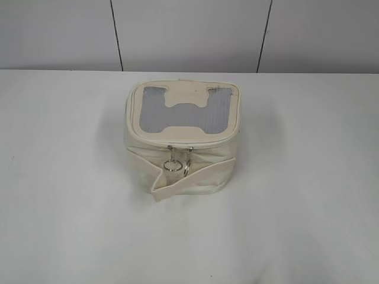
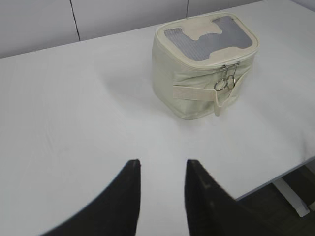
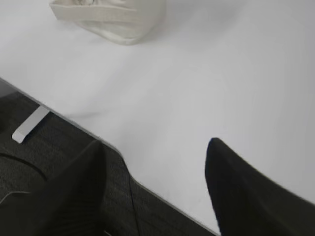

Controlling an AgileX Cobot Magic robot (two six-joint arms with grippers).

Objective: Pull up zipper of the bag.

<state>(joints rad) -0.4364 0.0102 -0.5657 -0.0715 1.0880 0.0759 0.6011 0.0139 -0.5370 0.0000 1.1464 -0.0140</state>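
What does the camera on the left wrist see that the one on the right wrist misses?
Only the left wrist view shows the whole bag: its grey top panel, the zipper round the rim and the two ring pulls hanging side by side. It also shows the left gripper, open. Only the right wrist view shows the right gripper, open wider, hanging over the table's edge above dark floor. Both share the white table, the bag's lower side and its strap.
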